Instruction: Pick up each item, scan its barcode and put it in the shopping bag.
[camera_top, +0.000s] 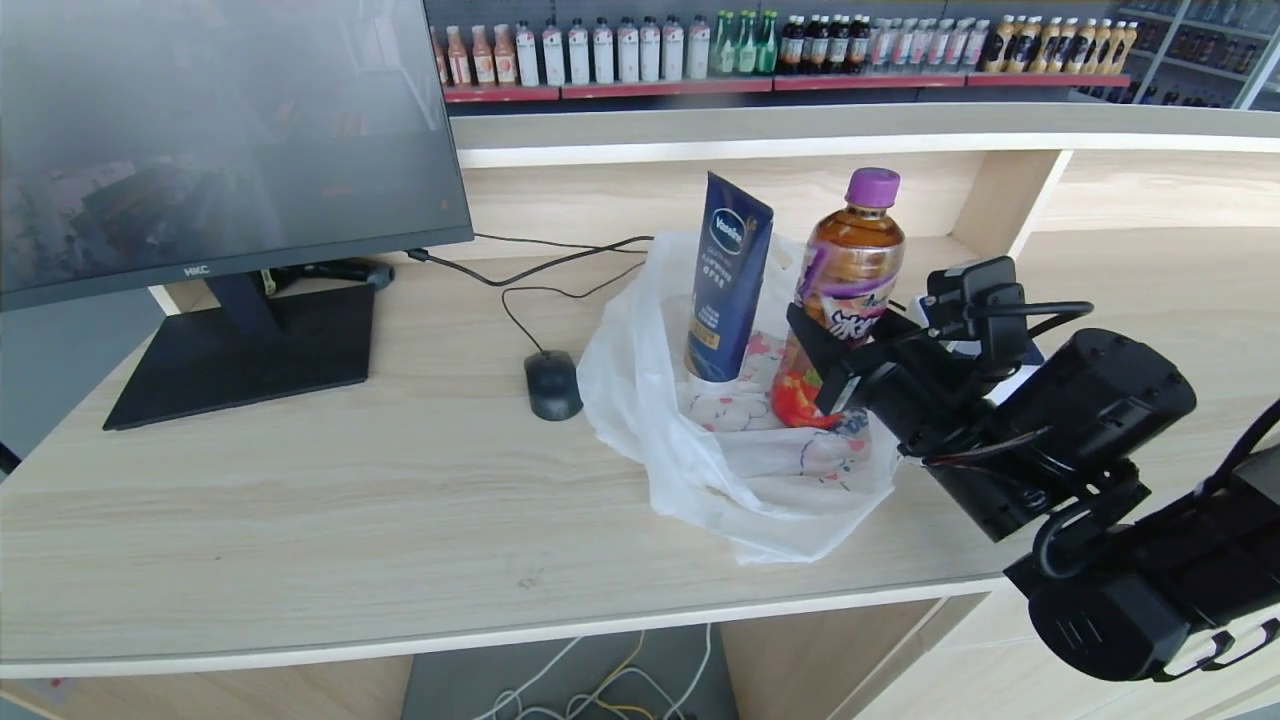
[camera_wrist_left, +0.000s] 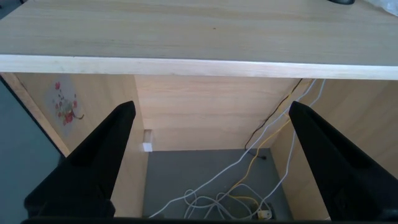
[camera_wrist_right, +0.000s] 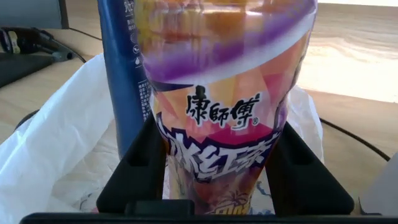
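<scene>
- Head view: the right gripper (camera_top: 835, 365) is clamped on the lower body of the purple-capped tea bottle (camera_top: 850, 250), one finger on each side.
- We note that the bottle stands upright, its lower part inside the mouth of the white plastic shopping bag (camera_top: 640, 400). We cannot tell whether its base rests on anything.
- A blue lotion tube (camera_top: 728, 270) stands cap-down in the bag, just beside the bottle at its 9 o'clock.
- The bag lies open on the wooden counter (camera_top: 300, 500). A black mouse (camera_top: 553, 385) sits near the bag at its 9 o'clock, and a monitor (camera_top: 220, 130) stands at 10 o'clock.
- Left wrist view: the left gripper (camera_wrist_left: 211, 155) is held out in front of the counter, higher than its top, with its fingers spread wide, holding nothing, above loose cables (camera_wrist_left: 230, 193).
</scene>
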